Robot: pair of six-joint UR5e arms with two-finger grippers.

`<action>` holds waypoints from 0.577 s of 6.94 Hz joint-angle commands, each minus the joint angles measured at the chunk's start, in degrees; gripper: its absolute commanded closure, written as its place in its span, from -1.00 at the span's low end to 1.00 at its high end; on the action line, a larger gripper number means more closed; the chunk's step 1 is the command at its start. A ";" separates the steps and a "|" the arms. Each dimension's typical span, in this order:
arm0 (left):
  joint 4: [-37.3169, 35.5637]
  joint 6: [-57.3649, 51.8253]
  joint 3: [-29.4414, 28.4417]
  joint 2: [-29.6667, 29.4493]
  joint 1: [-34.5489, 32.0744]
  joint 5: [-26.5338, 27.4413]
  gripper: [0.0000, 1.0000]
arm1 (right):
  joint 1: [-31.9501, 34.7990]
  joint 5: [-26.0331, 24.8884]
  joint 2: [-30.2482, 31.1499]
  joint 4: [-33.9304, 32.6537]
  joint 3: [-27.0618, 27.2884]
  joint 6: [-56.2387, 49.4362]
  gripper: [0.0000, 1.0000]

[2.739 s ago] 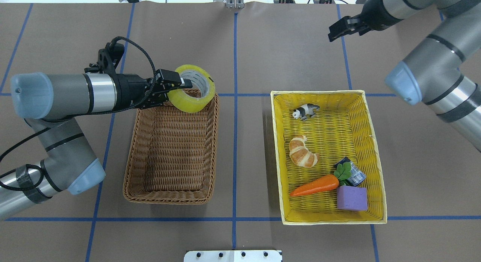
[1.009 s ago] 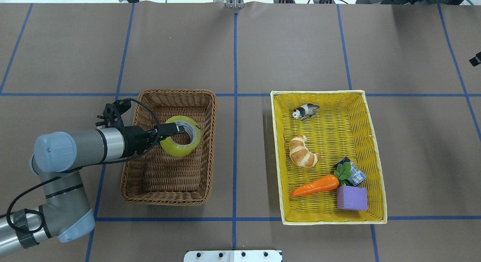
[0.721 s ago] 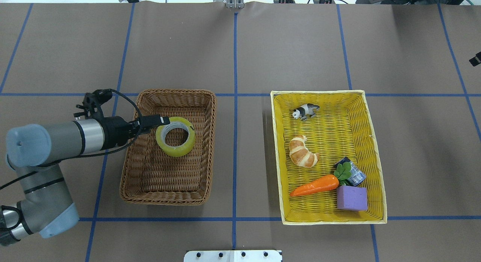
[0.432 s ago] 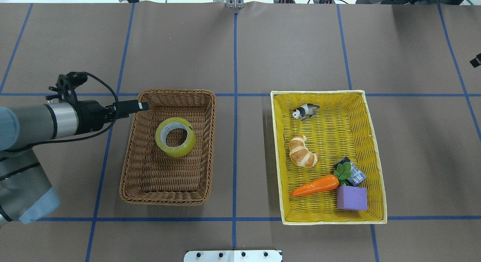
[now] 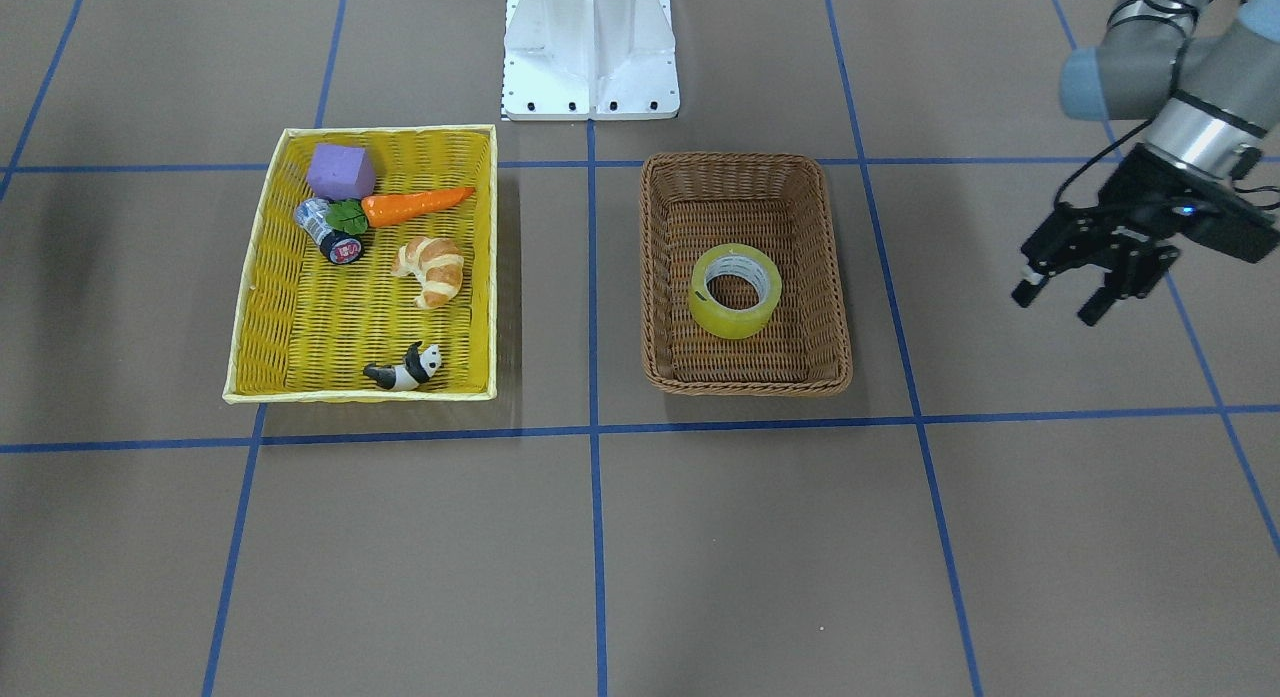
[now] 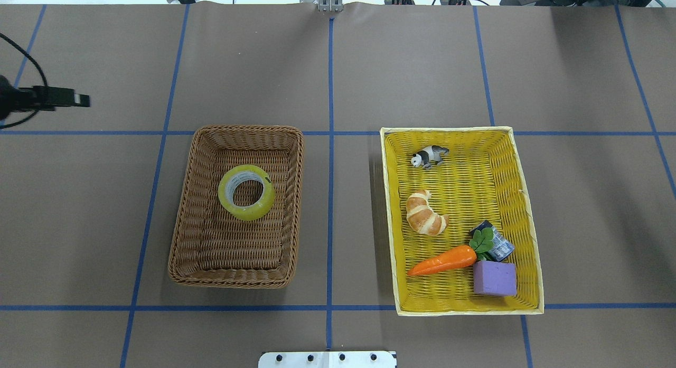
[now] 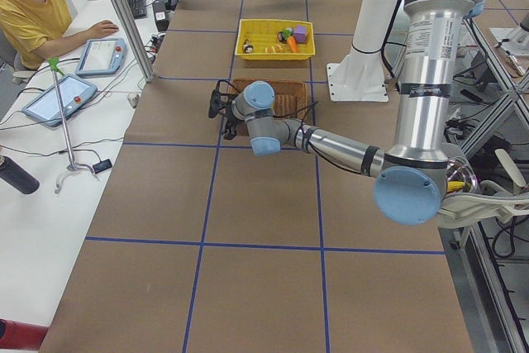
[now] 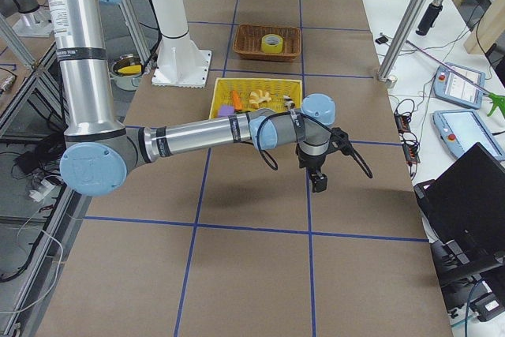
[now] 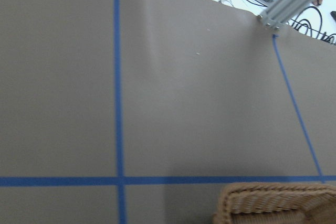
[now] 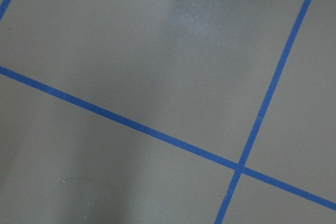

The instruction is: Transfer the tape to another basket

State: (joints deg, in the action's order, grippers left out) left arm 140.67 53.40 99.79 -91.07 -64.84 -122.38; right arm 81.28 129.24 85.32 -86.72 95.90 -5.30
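Note:
The yellowish-green tape point(image 6: 246, 213) lies flat on the floor of the brown wicker basket point(image 6: 182, 262), in its far half. Nothing holds it. It also shows in the front view point(image 5: 735, 323) and the right-side view point(image 8: 274, 44). My left gripper point(image 5: 1055, 307) is open and empty, above bare table well outside the brown basket point(image 5: 745, 382). In the overhead view it sits at the left edge point(image 6: 79, 100). The left wrist view catches only a corner of the basket rim point(image 9: 273, 203). My right gripper point(image 8: 318, 182) shows only in the two side views, low over the table; I cannot tell if it is open.
The yellow basket point(image 6: 388, 225) stands right of the brown one. It holds a toy panda point(image 6: 429, 156), a croissant point(image 6: 425, 213), a carrot point(image 6: 443, 260), a purple block point(image 6: 494, 278) and a small bottle point(image 6: 499, 246). Blue tape lines cross the brown table cover.
My left gripper lowered the tape into the brown basket, let it go, and drew back to the overhead view's far left edge. The right gripper left the overhead view.

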 commanded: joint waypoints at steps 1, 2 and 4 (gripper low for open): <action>-17.35 -29.44 -0.30 2.99 -13.94 -5.23 -0.97 | 2.29 -0.04 2.82 0.06 -0.01 0.37 -1.00; -27.19 -42.98 -0.91 3.35 -18.70 -5.24 -0.97 | 4.48 0.22 3.01 -0.03 -0.10 0.46 -1.00; -49.77 -56.69 -0.92 2.56 -26.62 -6.64 -0.97 | 5.81 1.96 3.71 -0.64 -0.62 0.55 -1.00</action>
State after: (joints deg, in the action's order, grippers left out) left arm 103.62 4.72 98.94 -88.16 -86.74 -127.92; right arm 86.15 130.05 88.67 -86.92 95.56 -4.84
